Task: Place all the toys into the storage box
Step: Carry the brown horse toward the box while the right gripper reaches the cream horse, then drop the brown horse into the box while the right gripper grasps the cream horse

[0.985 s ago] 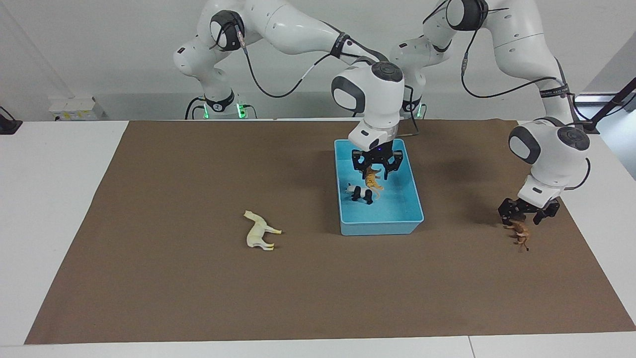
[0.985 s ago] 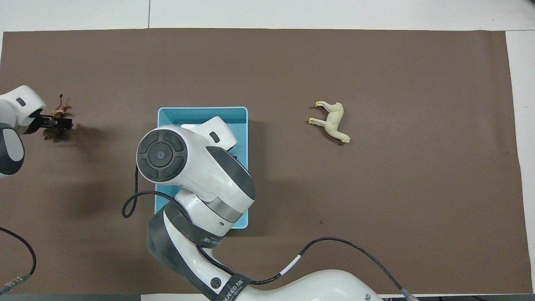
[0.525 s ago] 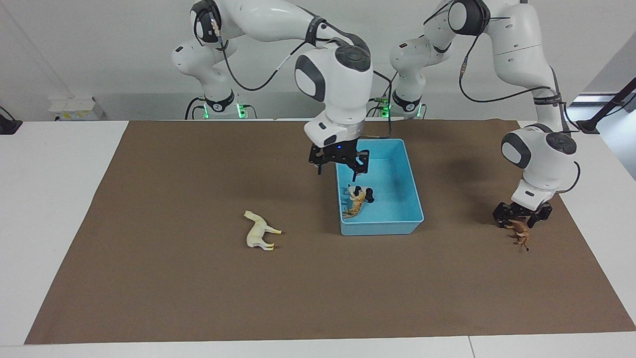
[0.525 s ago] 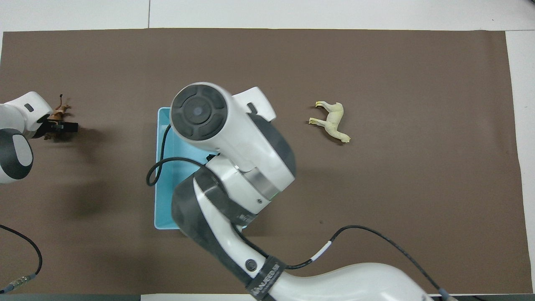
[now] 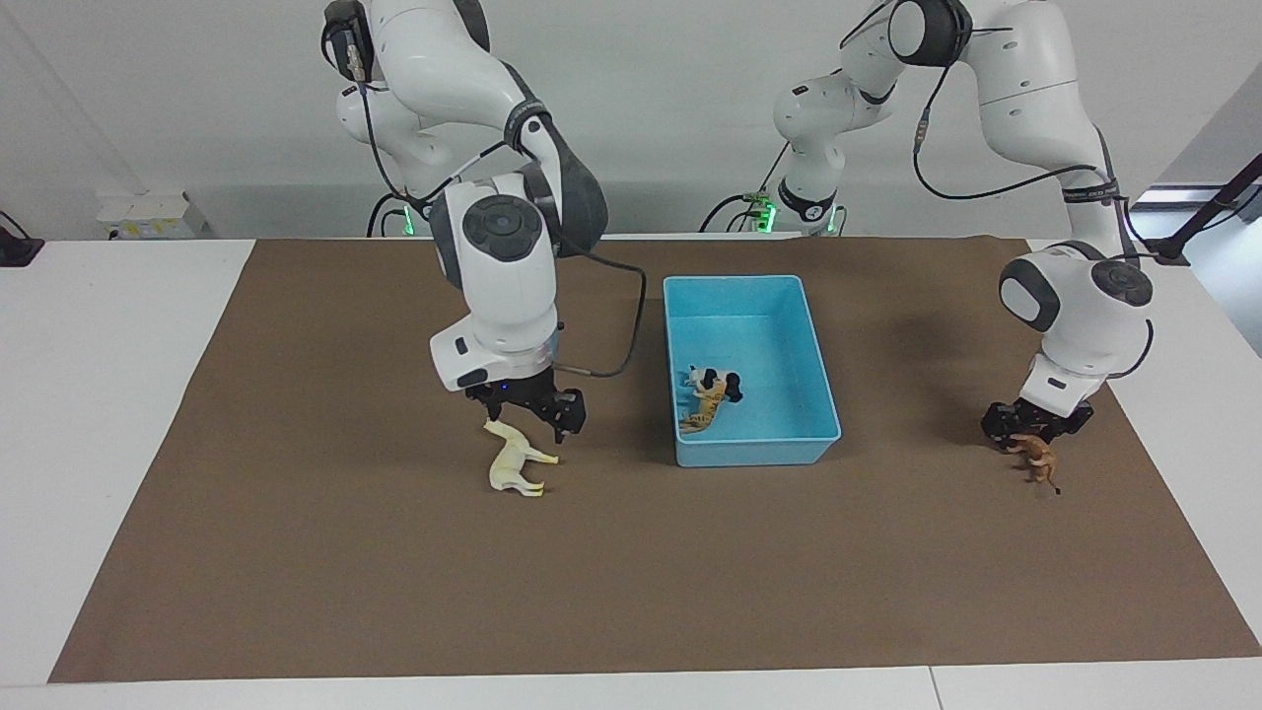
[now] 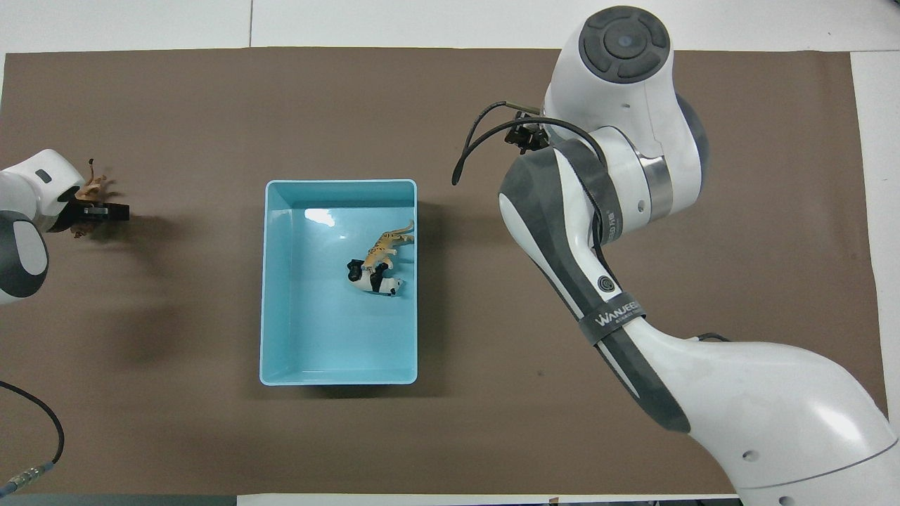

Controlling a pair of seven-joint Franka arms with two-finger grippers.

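Horse (image 5: 515, 461) lies under the right gripper's (image 5: 525, 410) spread fingers; left gripper's (image 5: 1033, 426) fingers are closing around the lion (image 5: 1037, 458).

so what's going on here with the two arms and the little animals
Two toys, the tiger and panda, already lie in the blue storage box. The right gripper is open high above the white horse on the mat. The left gripper is down at the brown lion toward the left arm's end.
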